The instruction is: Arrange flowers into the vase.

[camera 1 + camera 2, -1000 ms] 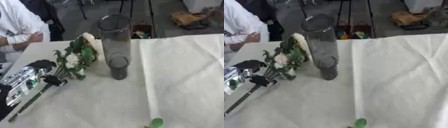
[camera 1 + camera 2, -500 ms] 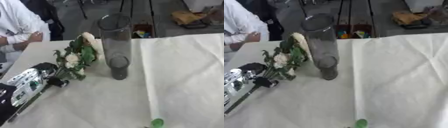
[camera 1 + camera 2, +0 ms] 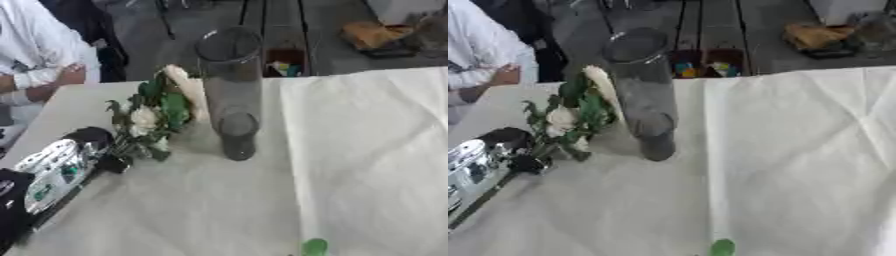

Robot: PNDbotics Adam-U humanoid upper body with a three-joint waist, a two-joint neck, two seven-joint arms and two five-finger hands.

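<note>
Left eye view: left hand [image 3: 57,167] at lower left of tabletop [image 3: 350,150], clenched around flower stems [image 3: 112,162]. Compared with a second ago, hand sits lower; bouquet [image 3: 157,112] unchanged, heads lying on cloth beside vase [image 3: 232,95]. Judgement: grasp settling, lift not yet begun. Vase upright, clear, tall, no flowers inside. Small green object [image 3: 314,246] near front edge, unidentified. Right hand absent from both views.

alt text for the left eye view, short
The robot's left hand reaches in from the lower left to the stems of a white flower bunch lying on the cloth-covered table, beside a tall, empty clear vase.
</note>
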